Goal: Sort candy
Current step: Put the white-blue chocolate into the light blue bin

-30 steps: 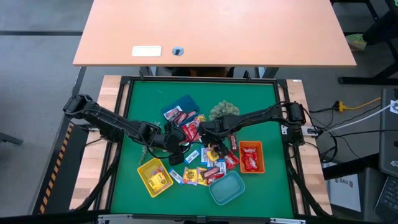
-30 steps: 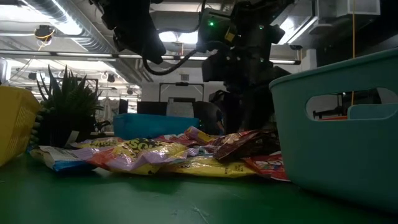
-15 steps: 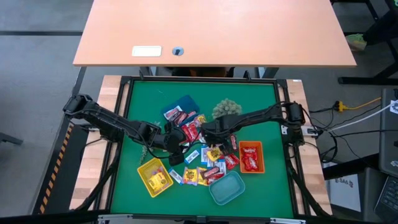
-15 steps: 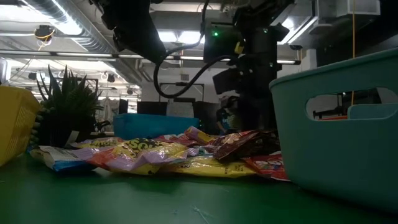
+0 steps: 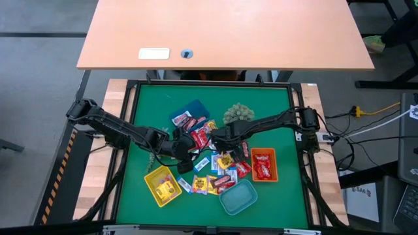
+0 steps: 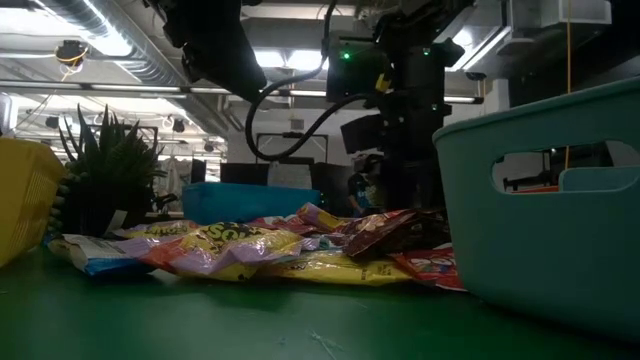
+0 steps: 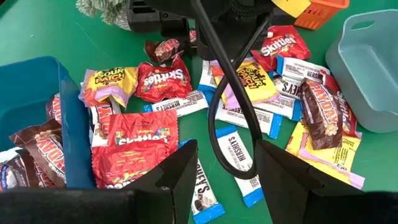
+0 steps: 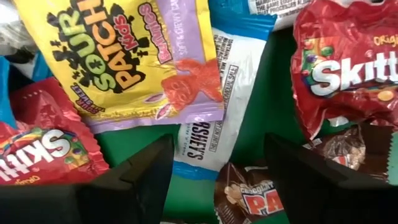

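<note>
The candy (image 5: 212,171) lies in a loose pile mid-table, with more of it in the trays. My right gripper (image 5: 224,155) is open and hangs low over the pile. In its wrist view (image 8: 217,180) the fingers stand either side of a blue-and-white Hershey's bar (image 8: 205,140). A yellow Sour Patch pack (image 8: 124,56) and a red Skittles pack (image 8: 348,68) lie beside that bar. My left gripper (image 5: 185,163) is open above the pile's left part, over another Hershey's bar (image 7: 233,152). Whether either gripper touches a wrapper cannot be told.
A blue tray (image 5: 189,112) holds several sweets at the far left of the pile. A yellow tray (image 5: 162,185), a teal tray (image 5: 238,198) and an orange tray (image 5: 264,164) ring its near side. One green plant (image 5: 236,114) stands far of the pile, another (image 6: 105,175) to its left.
My right gripper has come down a little toward the candy pile and turned about its wrist, then held still. The candy has not moved.
</note>
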`<state>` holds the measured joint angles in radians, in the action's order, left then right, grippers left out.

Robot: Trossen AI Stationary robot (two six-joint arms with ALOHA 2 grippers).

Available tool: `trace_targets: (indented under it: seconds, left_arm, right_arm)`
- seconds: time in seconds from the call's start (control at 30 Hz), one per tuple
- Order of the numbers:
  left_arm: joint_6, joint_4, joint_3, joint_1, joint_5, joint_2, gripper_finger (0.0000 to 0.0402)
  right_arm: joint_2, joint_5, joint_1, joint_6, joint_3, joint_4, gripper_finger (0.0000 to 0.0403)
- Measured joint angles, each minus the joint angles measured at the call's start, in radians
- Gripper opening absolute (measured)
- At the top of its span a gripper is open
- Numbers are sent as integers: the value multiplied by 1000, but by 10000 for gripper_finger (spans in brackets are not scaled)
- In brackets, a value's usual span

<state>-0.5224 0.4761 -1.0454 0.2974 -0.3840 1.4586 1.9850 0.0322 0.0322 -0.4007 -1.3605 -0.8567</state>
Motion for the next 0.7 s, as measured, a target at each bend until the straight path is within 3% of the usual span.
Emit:
trace_targets:
  seconds: [0.53, 0.7]
  left_arm:
    - [1, -3, 0, 0, 0, 0, 149]
    - [1, -5, 0, 0, 0, 0, 149]
  right_arm:
    - [32, 4, 0, 0, -3, 21, 247]
    - [32, 5, 0, 0, -3, 15, 205]
